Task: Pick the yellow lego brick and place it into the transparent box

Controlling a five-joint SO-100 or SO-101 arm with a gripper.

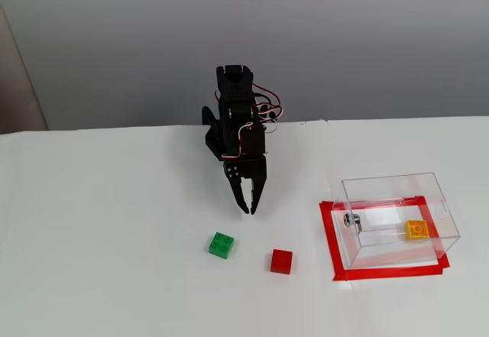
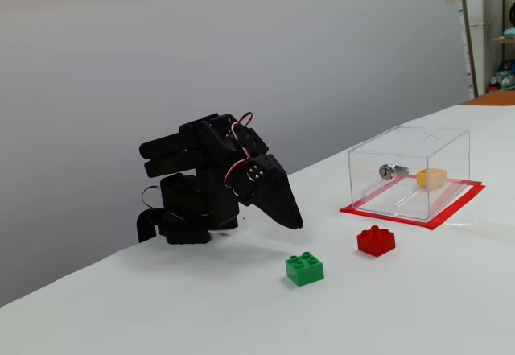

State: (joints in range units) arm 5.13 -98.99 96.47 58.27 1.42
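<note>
The yellow lego brick (image 1: 416, 229) (image 2: 431, 179) lies inside the transparent box (image 1: 397, 186) (image 2: 409, 138), which stands on a red tape rectangle at the right in both fixed views. A small metal knob (image 1: 351, 220) sits on the box's left wall. My gripper (image 1: 247, 209) (image 2: 294, 222) is folded back near the arm's base, well left of the box, pointing down just above the table. Its fingers are together with nothing between them.
A green brick (image 1: 221, 245) (image 2: 304, 269) and a red brick (image 1: 281, 261) (image 2: 376, 241) lie on the white table in front of the gripper. Red tape (image 1: 330, 238) frames the box. A grey wall stands behind the arm.
</note>
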